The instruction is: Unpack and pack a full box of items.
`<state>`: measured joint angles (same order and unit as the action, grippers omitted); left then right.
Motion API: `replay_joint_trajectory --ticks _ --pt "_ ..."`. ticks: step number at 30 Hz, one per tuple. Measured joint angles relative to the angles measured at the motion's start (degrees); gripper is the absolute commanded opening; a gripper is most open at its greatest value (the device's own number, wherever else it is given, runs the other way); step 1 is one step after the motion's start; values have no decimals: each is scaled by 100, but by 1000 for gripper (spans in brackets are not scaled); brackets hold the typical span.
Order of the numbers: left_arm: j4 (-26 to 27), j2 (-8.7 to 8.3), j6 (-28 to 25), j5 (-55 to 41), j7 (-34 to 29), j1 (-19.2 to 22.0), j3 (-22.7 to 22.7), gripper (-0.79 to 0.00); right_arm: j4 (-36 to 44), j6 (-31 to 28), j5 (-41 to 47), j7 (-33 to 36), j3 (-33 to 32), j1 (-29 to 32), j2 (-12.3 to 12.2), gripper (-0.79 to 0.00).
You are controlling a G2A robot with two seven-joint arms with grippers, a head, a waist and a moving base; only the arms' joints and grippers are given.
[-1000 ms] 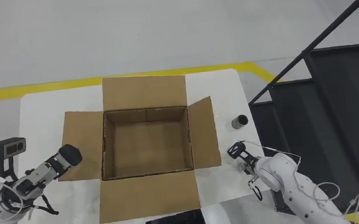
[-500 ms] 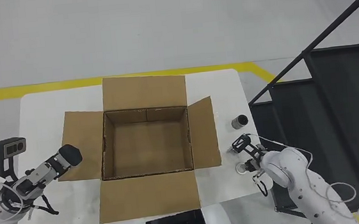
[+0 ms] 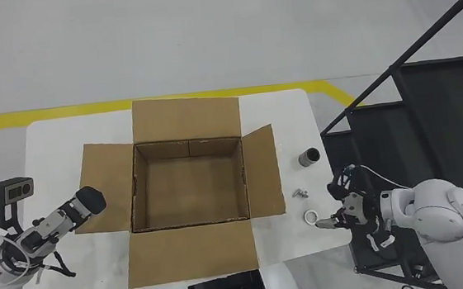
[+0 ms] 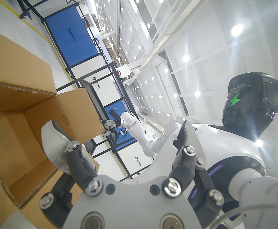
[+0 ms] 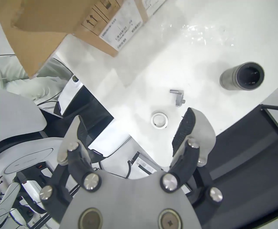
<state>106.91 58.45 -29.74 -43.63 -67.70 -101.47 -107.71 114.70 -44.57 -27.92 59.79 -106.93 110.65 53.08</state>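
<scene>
Unpacking looks complete: the box (image 3: 185, 118) stands empty, with a cylinder (image 3: 309, 157), a bracket (image 3: 300, 193) and a ring (image 3: 312, 217) on the table (image 3: 58, 151) beside it. The left gripper (image 4: 117, 125) and right gripper (image 5: 133, 118) are spread wide, holding nothing; repacking remains.

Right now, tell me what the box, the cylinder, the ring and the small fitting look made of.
Box: brown corrugated cardboard, matte; its cut edges look layered. Cylinder: probably metal, dull grey shell around a dark bore. Ring: white and smooth, perhaps plastic; hard to tell. Small fitting: bare metal by its silvery sheen.
</scene>
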Motion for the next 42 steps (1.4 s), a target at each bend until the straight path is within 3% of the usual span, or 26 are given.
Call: replay_joint_trajectory --ticks 5,9,19,26,33,35,37,42 --pt "0 0 0 0 0 0 0 0 -140 -118 135 -127 -270 62 -186 0" --pt "0 0 0 0 0 0 0 0 -270 493 -591 23 -225 -88 -217 0" --pt "0 0 0 0 0 0 0 0 -928 1724 -3267 -217 1703 -1086 -137 0" --pt "0 0 0 0 0 0 0 0 -1499 2135 -4041 -281 2648 -1681 -38 0" --pt "0 0 0 0 0 0 0 0 -1827 2111 -4207 -222 3031 -1954 10 -148" --pt "0 0 0 0 0 0 0 0 -1903 2109 -4196 -233 3081 -1982 19 -292" --pt "0 0 0 0 0 0 0 0 -1976 2083 -4173 -239 3124 -2005 25 -360" --pt "0 0 0 0 0 0 0 0 -2077 2028 -4168 -243 3227 -2042 38 -413"
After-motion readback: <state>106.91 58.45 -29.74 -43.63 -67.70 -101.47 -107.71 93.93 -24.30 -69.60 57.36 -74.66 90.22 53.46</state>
